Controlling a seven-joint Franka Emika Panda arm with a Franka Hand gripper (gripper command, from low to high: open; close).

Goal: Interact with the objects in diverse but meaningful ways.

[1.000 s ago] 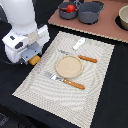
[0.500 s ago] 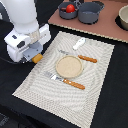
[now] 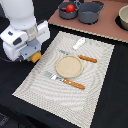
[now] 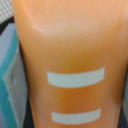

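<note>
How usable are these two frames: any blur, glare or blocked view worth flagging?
Exterior view: low resolution and soft, though the placemat, round plate and red tomato in a grey pot stay readable, with no harsh glare. Wrist view: almost filled by a close, out-of-focus orange object with pale stripes, showing a soft highlight near one end.

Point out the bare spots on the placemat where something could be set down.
Free: the placemat corner nearest the camera, below the fork, and the strip at the exterior view's right of the plate. Crowded: the centre, where plate, knife and white fish cluster.
</note>
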